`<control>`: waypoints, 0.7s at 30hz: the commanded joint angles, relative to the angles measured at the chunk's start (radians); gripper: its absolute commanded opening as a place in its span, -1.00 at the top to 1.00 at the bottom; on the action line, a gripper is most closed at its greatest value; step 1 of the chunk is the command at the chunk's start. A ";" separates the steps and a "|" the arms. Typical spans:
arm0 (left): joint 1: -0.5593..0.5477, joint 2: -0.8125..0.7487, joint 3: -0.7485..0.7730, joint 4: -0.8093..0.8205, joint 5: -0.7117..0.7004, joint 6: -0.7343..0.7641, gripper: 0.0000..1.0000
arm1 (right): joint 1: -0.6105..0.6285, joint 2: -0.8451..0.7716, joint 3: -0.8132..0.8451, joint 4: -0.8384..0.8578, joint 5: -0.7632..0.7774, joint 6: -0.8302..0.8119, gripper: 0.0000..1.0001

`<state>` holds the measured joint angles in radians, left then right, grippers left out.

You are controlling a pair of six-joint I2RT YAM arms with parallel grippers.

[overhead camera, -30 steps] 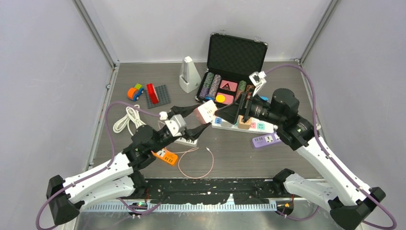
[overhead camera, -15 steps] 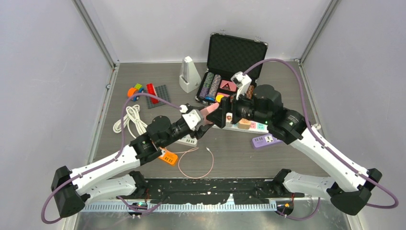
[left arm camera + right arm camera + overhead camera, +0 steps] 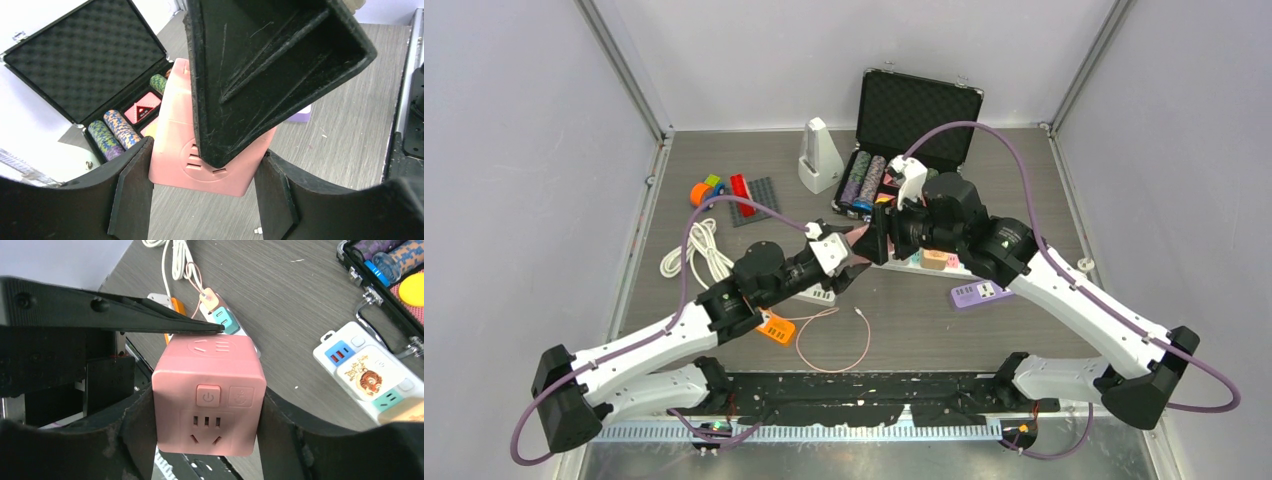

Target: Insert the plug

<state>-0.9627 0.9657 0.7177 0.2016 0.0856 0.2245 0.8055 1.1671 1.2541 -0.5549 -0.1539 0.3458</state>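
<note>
A pink cube socket adapter (image 3: 207, 370) with a power button and socket slots is held above the table between both arms. My right gripper (image 3: 208, 400) is shut on its two sides. My left gripper (image 3: 206, 165) straddles the same cube (image 3: 175, 150) from the opposite side, pads against its other two faces. One right finger (image 3: 260, 65) crosses over the cube in the left wrist view. In the top view the cube (image 3: 861, 233) is mostly hidden where the grippers meet. A white power strip (image 3: 225, 322) with a peach plug in it lies below.
An open black case of poker chips (image 3: 904, 150) stands at the back. A white strip with a tiger label (image 3: 367, 375) and a purple strip (image 3: 980, 293) lie at the right. A coiled white cable (image 3: 689, 250), a metronome (image 3: 817, 155), toy bricks (image 3: 749, 195) and an orange power strip are also there.
Both arms have moved together. The right gripper has closed on the cube between the left gripper's jaws, which already held it one second ago.
</note>
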 commanded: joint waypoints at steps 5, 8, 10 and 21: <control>-0.008 -0.057 0.018 0.081 -0.153 -0.049 -0.74 | -0.056 0.011 0.077 -0.120 0.192 0.004 0.84; -0.007 -0.095 -0.015 0.083 -0.208 -0.061 -0.99 | -0.148 -0.035 0.047 -0.154 0.217 -0.006 0.89; -0.008 -0.124 -0.042 0.093 -0.230 -0.072 -0.99 | -0.232 -0.067 0.009 -0.172 0.227 -0.018 0.89; -0.008 -0.225 -0.128 0.073 -0.224 -0.087 -0.99 | -0.577 -0.094 -0.267 -0.170 0.322 -0.058 0.89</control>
<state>-0.9676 0.7700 0.6010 0.2440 -0.1230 0.1532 0.2680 1.0657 1.0481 -0.7582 0.1337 0.3065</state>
